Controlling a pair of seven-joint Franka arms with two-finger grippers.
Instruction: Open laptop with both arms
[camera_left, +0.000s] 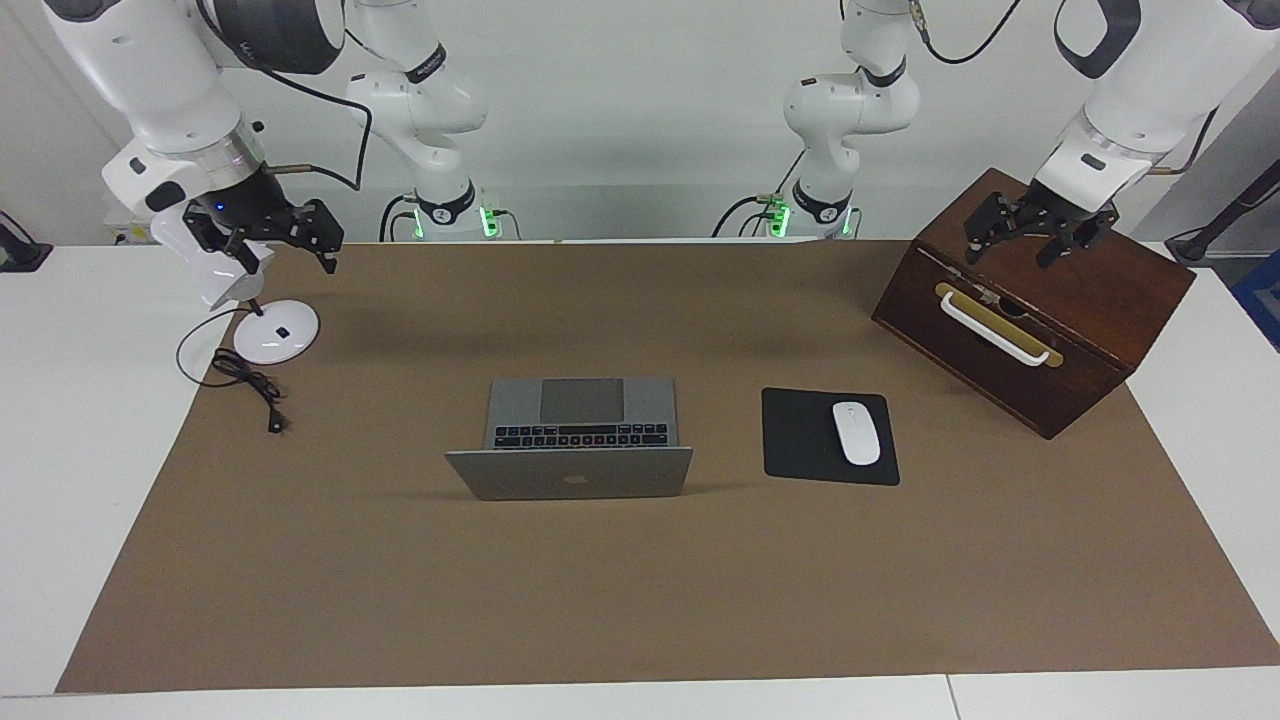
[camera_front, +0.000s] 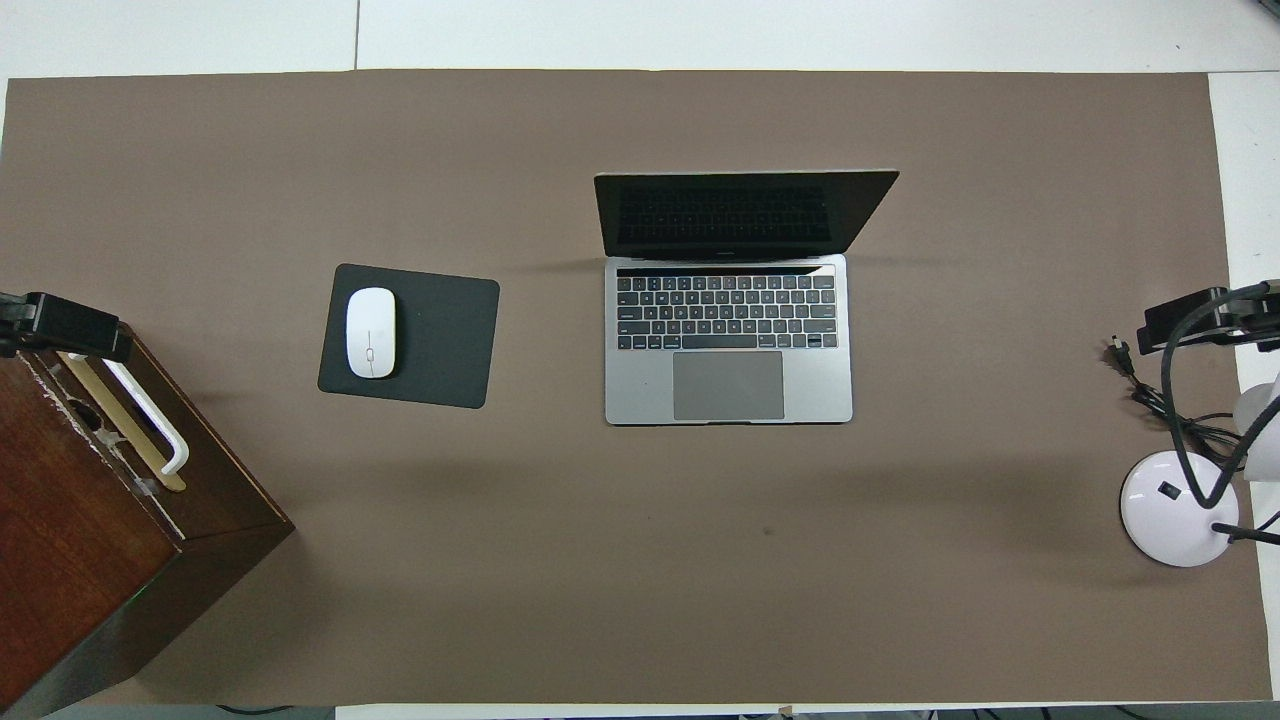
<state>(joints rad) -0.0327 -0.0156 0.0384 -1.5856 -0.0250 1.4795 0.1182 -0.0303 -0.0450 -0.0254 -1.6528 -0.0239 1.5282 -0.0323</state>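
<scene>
The silver-grey laptop (camera_left: 570, 440) stands open in the middle of the brown mat. Its lid is raised, with the apple logo facing away from the robots, and its black keyboard (camera_front: 727, 312) and grey trackpad show. It also shows in the overhead view (camera_front: 728, 340). My left gripper (camera_left: 1012, 250) is open and empty in the air over the wooden box, seen at the overhead view's edge (camera_front: 60, 325). My right gripper (camera_left: 285, 258) is open and empty over the lamp, also in the overhead view (camera_front: 1205, 315). Both are well apart from the laptop.
A dark wooden box (camera_left: 1080, 320) with a white handle stands at the left arm's end. A black mouse pad (camera_left: 800, 440) with a white mouse (camera_left: 856, 432) lies beside the laptop. A white lamp base (camera_left: 277, 332) and black cable (camera_left: 250, 385) lie at the right arm's end.
</scene>
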